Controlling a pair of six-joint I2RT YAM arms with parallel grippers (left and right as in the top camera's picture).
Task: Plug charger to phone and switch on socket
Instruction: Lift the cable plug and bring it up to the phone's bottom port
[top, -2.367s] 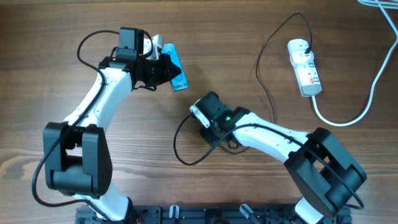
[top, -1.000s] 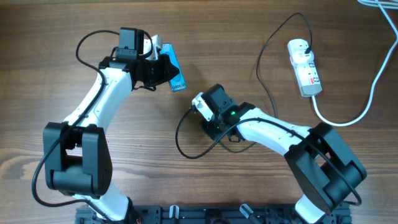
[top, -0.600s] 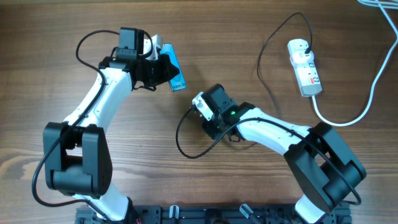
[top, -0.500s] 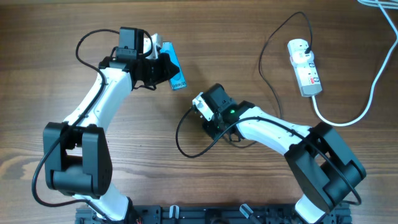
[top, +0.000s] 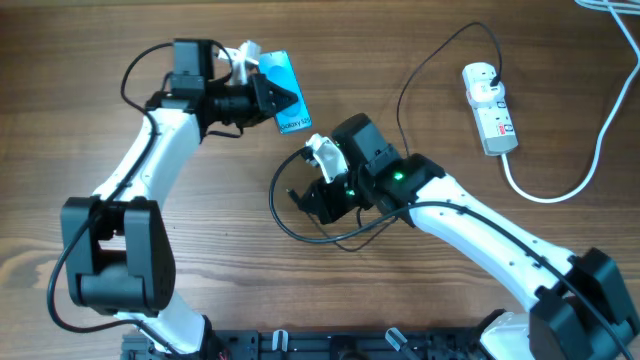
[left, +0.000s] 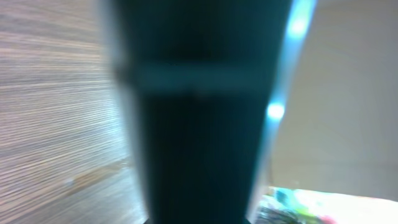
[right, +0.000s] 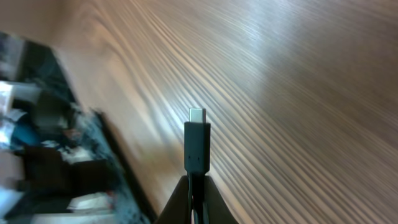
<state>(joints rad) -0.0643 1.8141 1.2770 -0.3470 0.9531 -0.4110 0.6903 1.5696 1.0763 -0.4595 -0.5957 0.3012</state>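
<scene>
**Charger's small black plug tip (right: 197, 146) rises toward teal-screened smartphone (top: 285, 80)**

Pinched in the right fingers (right: 177, 205), the plug now stands clear of the wooden worktop (top: 80, 60), its thin black cable (top: 405, 90) trailing behind, after the arm swung up. The left fingers (top: 266, 100), clamped on the phone, have raised and turned it. Insertion looks next; the white oblong power strip (top: 488, 108) lies well apart, untouched.

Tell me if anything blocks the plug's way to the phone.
Nothing visible does. The plug stands clear in the right hand, and only the right arm's own cable loop crosses between it and the phone in the left hand.
</scene>
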